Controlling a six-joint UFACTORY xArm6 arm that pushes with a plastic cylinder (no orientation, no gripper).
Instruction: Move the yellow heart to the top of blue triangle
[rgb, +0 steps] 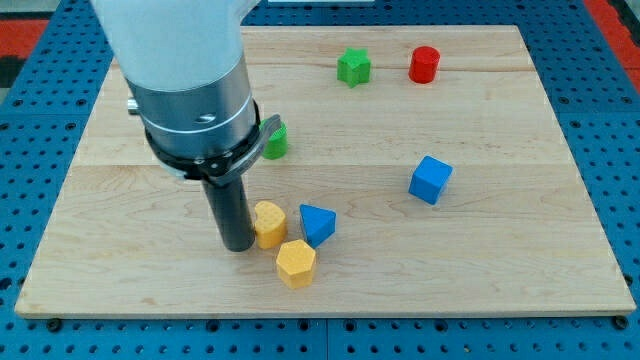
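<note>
The yellow heart (269, 223) lies near the view's bottom centre, just left of the blue triangle (317, 223), with a small gap between them. My tip (238, 245) touches the board just left of the yellow heart, apparently in contact with it. A yellow hexagon (296, 263) sits just below the heart and the triangle, close to both.
A blue cube (431, 179) lies to the right. A green star (353, 67) and a red cylinder (424, 64) sit near the top. Another green block (275, 141) is partly hidden behind the arm's body. The wooden board (520, 260) rests on a blue pegboard.
</note>
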